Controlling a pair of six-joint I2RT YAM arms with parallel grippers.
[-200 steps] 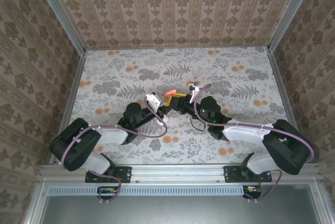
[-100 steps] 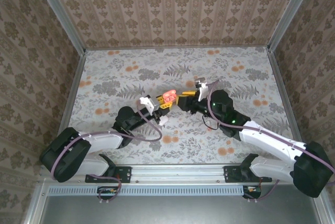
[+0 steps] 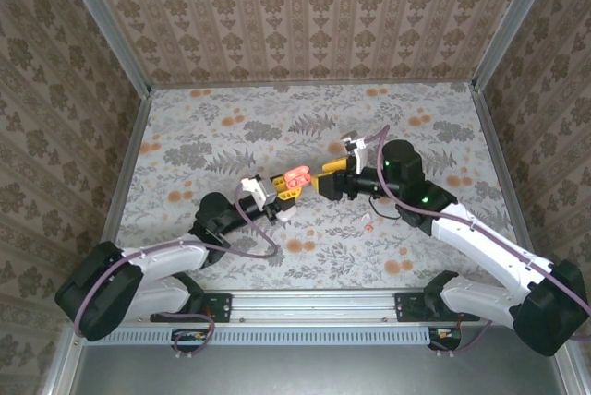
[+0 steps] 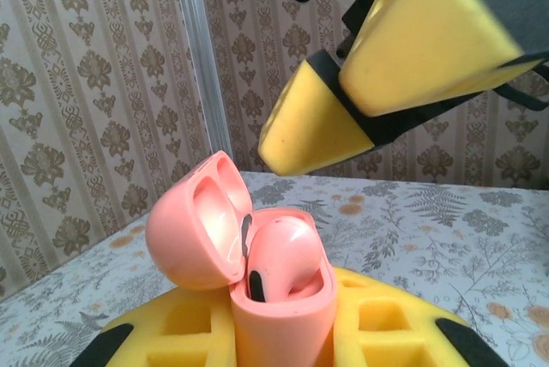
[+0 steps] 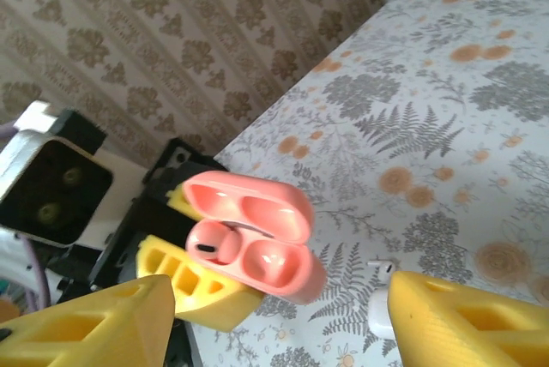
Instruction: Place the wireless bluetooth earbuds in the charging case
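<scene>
Floral-patterned tabletop (image 3: 203, 127) inside 3 damask-wallpapered walls (image 3: 305, 17) with aluminium corner posts (image 3: 102, 18), evenly lit

one pink charging case (image 5: 249, 202), two earbuds (image 5: 216, 244)

Ref = charging case (image 3: 297, 175), held up off the table (image 3: 212, 127), roughly mid-table. Left end effector (image 3: 282, 188) is directly left of and below it, and the case is seated between its fingers (image 4: 386, 333). Lid (image 4: 193, 230) swings off to the case's left in the left wrist view. One earbud (image 5: 210, 247) sits in the case, in the left-hand socket in the right wrist view. Right end effector (image 3: 323, 178) is just right of the case and slightly above it, not touching. Second earbud (image 5: 377, 305) lies on the table below the case.
</scene>
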